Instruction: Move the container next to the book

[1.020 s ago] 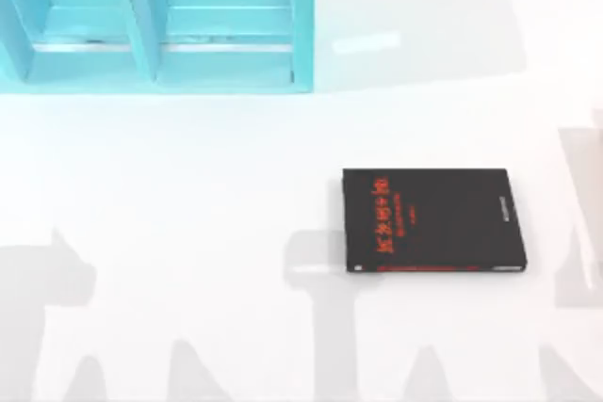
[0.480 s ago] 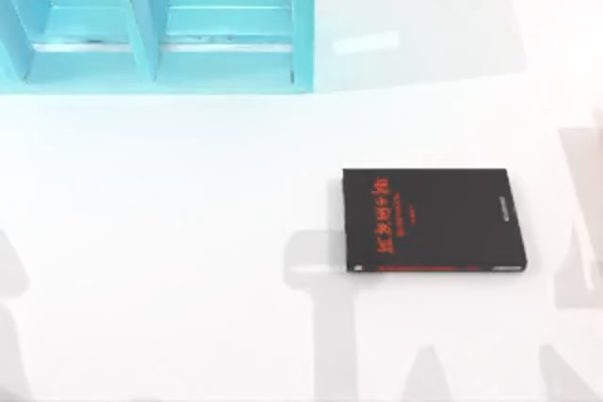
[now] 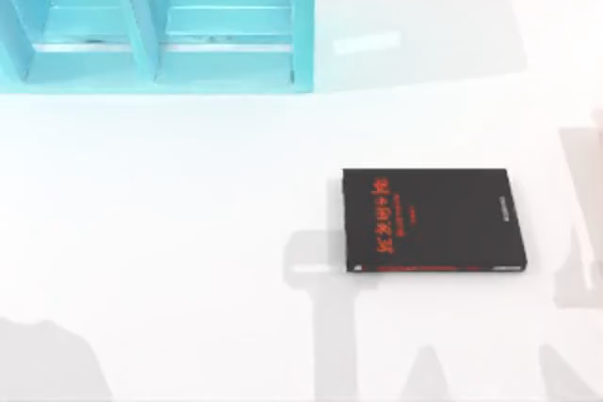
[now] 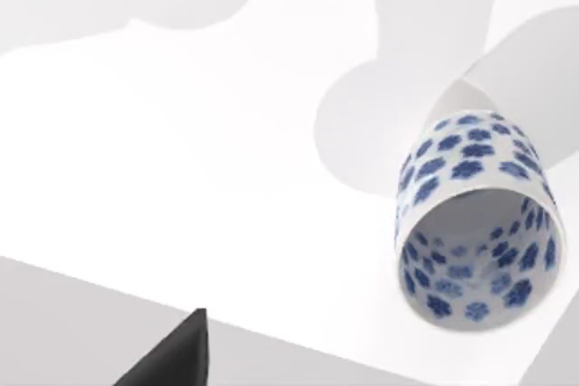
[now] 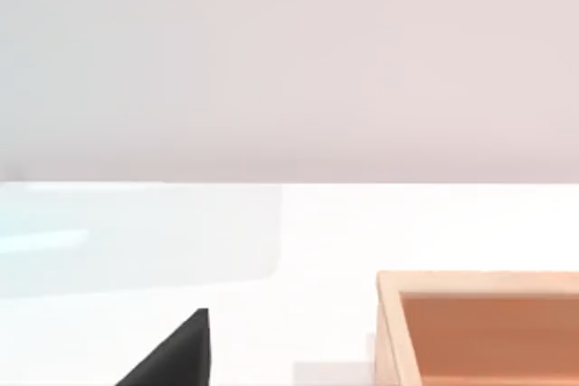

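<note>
A turquoise shelf unit was seen at the upper left of the top view, standing on the white counter with two open compartments facing down the frame. Soft grey shadows were cast across the lower part of the counter, one at the lower left corner and others near the lower middle and right.

The book was found right of centre in the top view, lying flat with its black cover up, red lettering running along its left part and a red strip along its lower edge. It was well apart from the shelf unit.

In the left wrist view the container was seen at the right of the frame, a white cup with blue flower marks, its open mouth turned toward the camera and its shadow thrown on the counter behind it. One dark fingertip of the left claw was seen at the lower edge, apart from the cup; whether that claw was wide or narrow could not be told.

In the right wrist view a dark fingertip of the right claw was seen at the lower edge, and its spread could not be told either. An orange-brown box was seen at the lower right.
</note>
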You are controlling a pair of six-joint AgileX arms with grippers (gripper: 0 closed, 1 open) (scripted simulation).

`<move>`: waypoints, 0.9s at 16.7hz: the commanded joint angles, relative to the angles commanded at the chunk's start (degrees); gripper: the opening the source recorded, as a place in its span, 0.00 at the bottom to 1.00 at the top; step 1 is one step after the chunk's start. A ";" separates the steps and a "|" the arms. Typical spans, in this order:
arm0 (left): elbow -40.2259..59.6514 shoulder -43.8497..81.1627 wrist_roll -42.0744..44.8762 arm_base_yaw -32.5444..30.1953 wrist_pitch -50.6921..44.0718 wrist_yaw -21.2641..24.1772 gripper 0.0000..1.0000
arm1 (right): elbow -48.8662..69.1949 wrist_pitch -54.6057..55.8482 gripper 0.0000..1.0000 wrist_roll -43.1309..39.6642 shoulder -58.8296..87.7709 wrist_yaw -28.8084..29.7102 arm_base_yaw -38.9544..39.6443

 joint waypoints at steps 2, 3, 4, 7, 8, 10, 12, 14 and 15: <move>3.93 4.54 8.67 3.68 -4.08 -0.02 1.00 | 0.00 0.00 1.00 0.00 0.00 0.00 0.00; 5.69 6.43 12.48 5.27 -5.77 -0.01 1.00 | 0.00 0.00 1.00 0.00 0.00 0.00 0.00; 7.26 8.04 15.87 6.65 -7.21 0.02 1.00 | 0.00 0.00 1.00 0.00 0.00 0.00 0.00; 10.63 11.27 22.97 9.50 -10.09 0.14 1.00 | 0.00 0.00 1.00 0.00 0.00 0.00 0.00; 11.23 11.82 24.18 10.00 -10.57 0.16 1.00 | 0.00 0.00 1.00 0.00 0.00 0.00 0.00; 11.54 12.10 24.80 10.26 -10.82 0.17 1.00 | 0.00 0.00 1.00 0.00 0.00 0.00 0.00; 11.54 12.10 24.80 10.26 -10.82 0.17 1.00 | 0.00 0.00 1.00 0.00 0.00 0.00 0.00; 11.36 11.89 24.72 10.02 -10.68 0.18 1.00 | 0.00 0.00 1.00 0.00 0.00 0.00 0.00; 11.22 11.94 24.71 10.03 -10.52 0.18 1.00 | 0.00 0.00 1.00 0.00 0.00 0.00 0.00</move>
